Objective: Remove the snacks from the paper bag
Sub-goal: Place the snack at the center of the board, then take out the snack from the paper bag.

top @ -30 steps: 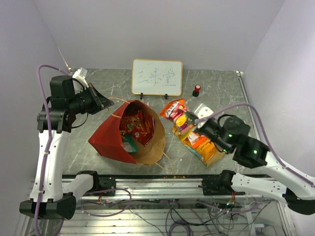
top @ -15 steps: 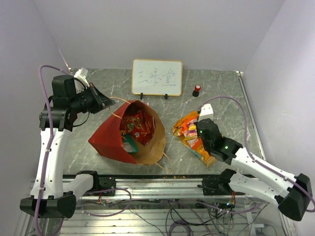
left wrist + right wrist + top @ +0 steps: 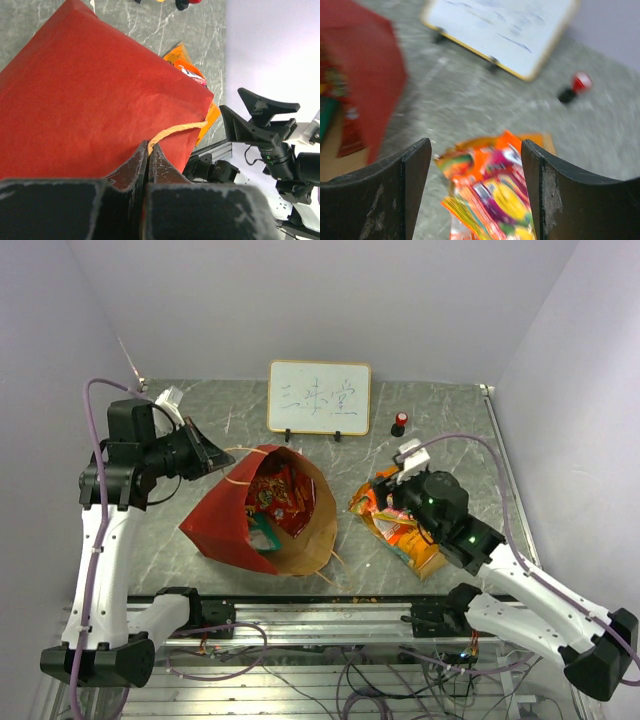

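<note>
While left hand (image 3: 148, 147) pinches the paper bag (image 3: 90, 90) handle (image 3: 175, 131), right hand (image 3: 475, 146) hangs splayed over snacks (image 3: 490, 190).

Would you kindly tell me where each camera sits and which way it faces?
Top external: above and behind, facing down on table; both arms show.
Left wrist: on left gripper, shut on string handle, facing paper bag.
Right wrist: on open right gripper, facing down at snacks.
All share the paper bag and snacks.

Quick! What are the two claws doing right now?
Left claw: shut on the string handle of the paper bag.
Right claw: open, empty, over the snack packets.
</note>
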